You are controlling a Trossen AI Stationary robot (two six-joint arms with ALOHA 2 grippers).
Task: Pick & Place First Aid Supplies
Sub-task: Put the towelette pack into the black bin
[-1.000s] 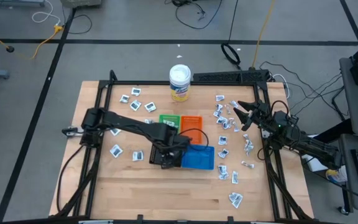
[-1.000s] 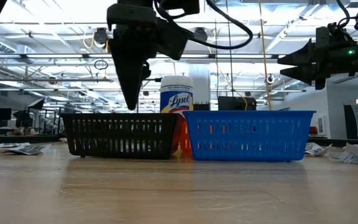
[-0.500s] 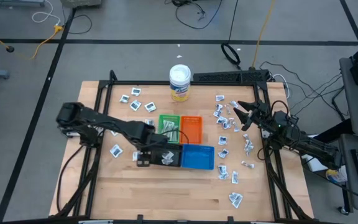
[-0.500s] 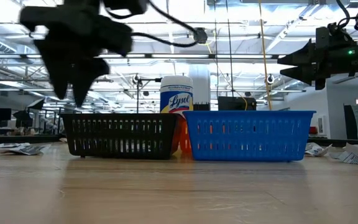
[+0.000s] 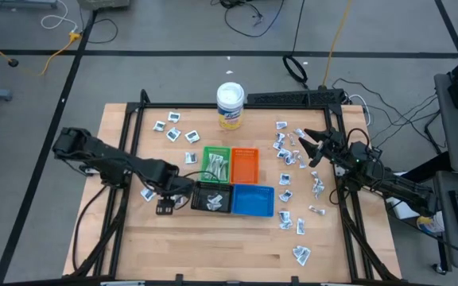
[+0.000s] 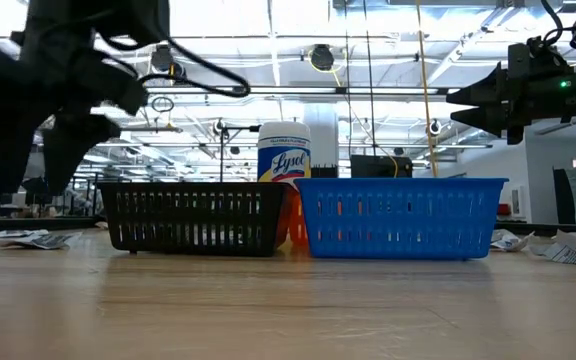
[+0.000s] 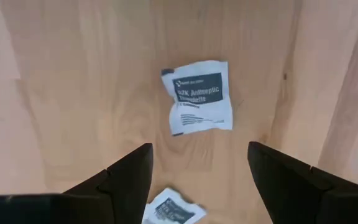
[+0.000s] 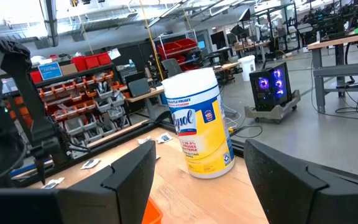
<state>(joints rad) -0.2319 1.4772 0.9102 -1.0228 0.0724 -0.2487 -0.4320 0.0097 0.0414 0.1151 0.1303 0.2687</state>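
Observation:
Small white-grey packets lie flat on the wooden table, several at its left [image 5: 172, 134] and many at its right [image 5: 286, 157]. My left gripper [image 5: 165, 207] hangs open above the table just left of the black tray [image 5: 211, 199]. In its wrist view the gripper [image 7: 197, 186] looks down on one packet [image 7: 198, 96] ahead and another [image 7: 169, 213] between the fingers, touching neither. My right gripper [image 5: 308, 148] hovers open over the right-hand packets; its wrist view [image 8: 197, 186] faces the yellow-labelled tub [image 8: 200, 121]. Pale strips lie in the green tray [image 5: 216, 164].
Green, orange [image 5: 246, 163], black and blue [image 5: 254, 202] trays sit together at mid-table. The white-lidded tub [image 5: 230, 105] stands at the far edge. Bare wood lies along the near edge [image 5: 213, 246]. In the low view the left gripper [image 6: 30, 180] hangs left of the black tray [image 6: 193, 217].
My left arm has swung from above the black tray toward the table's left, and its gripper now hangs over the bare wood and packets beside that tray. The right arm and all packets and trays have stayed where they were.

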